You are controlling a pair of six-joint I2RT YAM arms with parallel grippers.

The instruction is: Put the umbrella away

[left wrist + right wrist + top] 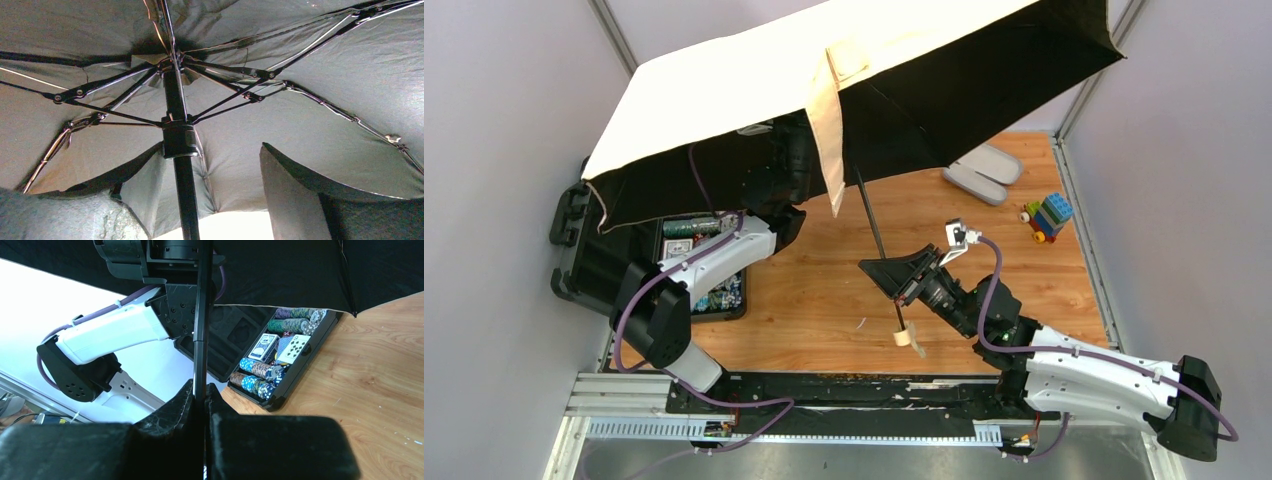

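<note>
The umbrella (754, 80) stands open over the back left of the table, beige on top and black underneath, its strap tab (826, 130) hanging down. Its thin black shaft (872, 225) slants down to a small pale handle (908, 338). My right gripper (894, 275) is shut on the shaft (201, 340) just above the handle. My left gripper (212, 145) is up under the canopy, open, with the shaft (185, 200) between its fingers (290, 200), just below the black runner (178, 140). In the top view the canopy hides the left gripper.
A black case (709, 290) of poker chips and cards lies open at the left, partly under the canopy and also in the right wrist view (280, 360). A lilac-grey oval case (982, 172) and a toy block car (1046, 217) sit at the back right. Walls close in both sides.
</note>
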